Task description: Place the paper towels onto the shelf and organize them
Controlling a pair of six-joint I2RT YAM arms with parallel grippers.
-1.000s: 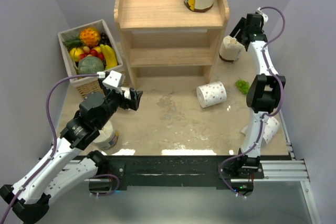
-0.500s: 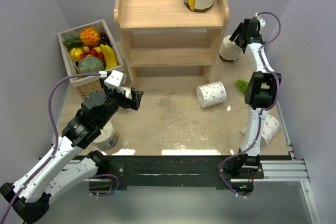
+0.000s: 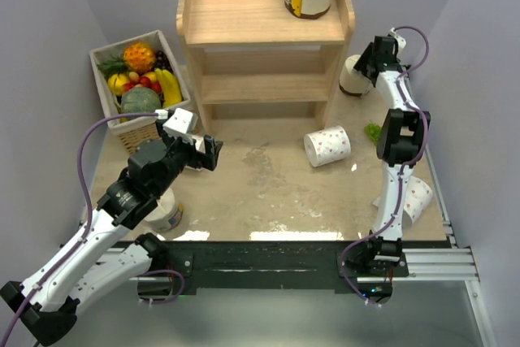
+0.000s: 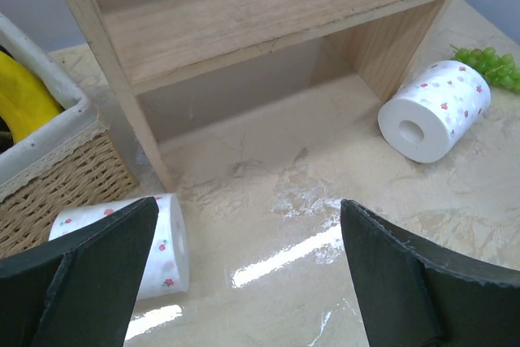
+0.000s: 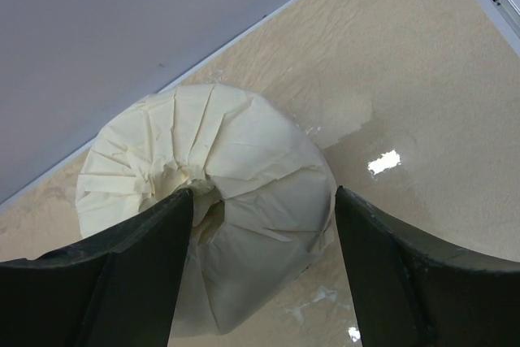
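Your right gripper (image 5: 261, 201) straddles the cream-wrapped roll (image 5: 213, 145) standing just right of the shelf (image 3: 260, 19), jaws apart on either side; you cannot tell whether they grip it. Your left gripper (image 4: 248, 210) hangs wide apart, empty.

Bright, even overhead light. White glare patches streak the glossy beige marbled tabletop (image 4: 268, 201), strongest along its near edge. Shadows are soft; focus is sharp.
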